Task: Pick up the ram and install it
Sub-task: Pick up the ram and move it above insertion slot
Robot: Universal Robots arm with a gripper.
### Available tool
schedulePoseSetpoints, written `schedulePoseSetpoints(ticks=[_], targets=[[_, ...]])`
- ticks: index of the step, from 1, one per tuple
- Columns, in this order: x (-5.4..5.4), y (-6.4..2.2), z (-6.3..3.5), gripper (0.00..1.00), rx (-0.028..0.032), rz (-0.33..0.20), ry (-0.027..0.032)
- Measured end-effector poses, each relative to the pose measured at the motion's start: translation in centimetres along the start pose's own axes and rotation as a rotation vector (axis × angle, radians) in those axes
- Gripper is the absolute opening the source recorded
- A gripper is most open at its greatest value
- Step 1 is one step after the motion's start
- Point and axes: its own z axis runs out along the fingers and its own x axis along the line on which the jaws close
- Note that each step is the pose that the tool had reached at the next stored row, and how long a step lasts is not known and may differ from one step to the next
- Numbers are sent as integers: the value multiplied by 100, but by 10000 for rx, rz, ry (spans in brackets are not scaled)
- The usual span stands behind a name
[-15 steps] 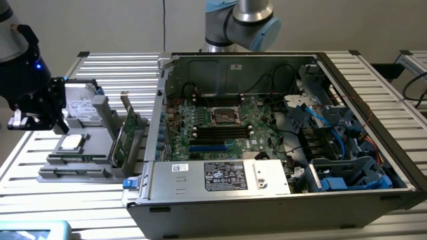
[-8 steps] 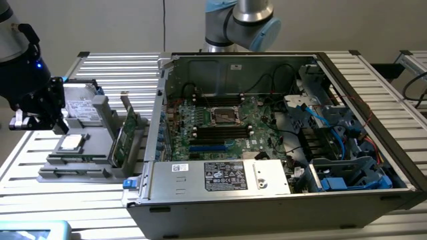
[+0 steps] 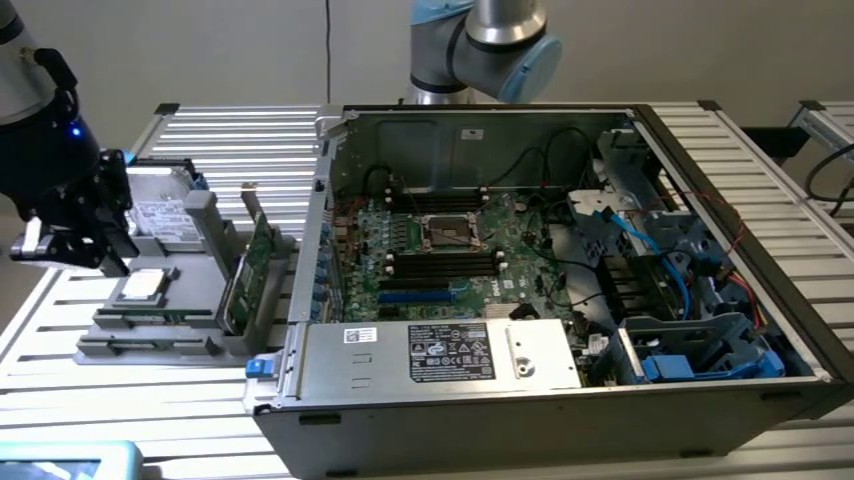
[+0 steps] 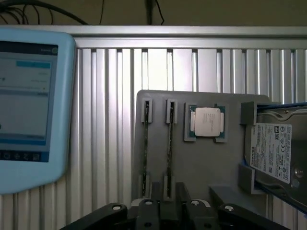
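The jaws of the gripper [image 3: 110, 255] stand slightly open; poised over grey holder [image 4: 206, 167]; on edge in a holder slot, the ram [image 4: 169, 148], just beside silver processor chip [image 4: 207, 121]; open computer case [image 3: 534, 400] on the exterior view's right.

Robotics lab: opened computer case [image 3: 534, 410] on slatted aluminium table [image 3: 227, 130], with robot arm [image 3: 481, 45].

The slatted metal table [image 3: 227, 130] carries a gray parts holder [image 3: 147, 345], an open computer case [image 3: 534, 420] beside it and a light-blue tablet [image 4: 29, 105].
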Motion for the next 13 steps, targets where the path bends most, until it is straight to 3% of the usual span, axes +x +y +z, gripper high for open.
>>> schedulePoseSetpoints(ticks=[1, 3, 4, 13], targets=[[0, 10, 9, 36, -1, 9, 1], [3, 44, 46, 36, 0, 37, 0], [3, 58, 63, 42, 1, 52, 0], [61, 66, 226, 42, 22, 420, -9]])
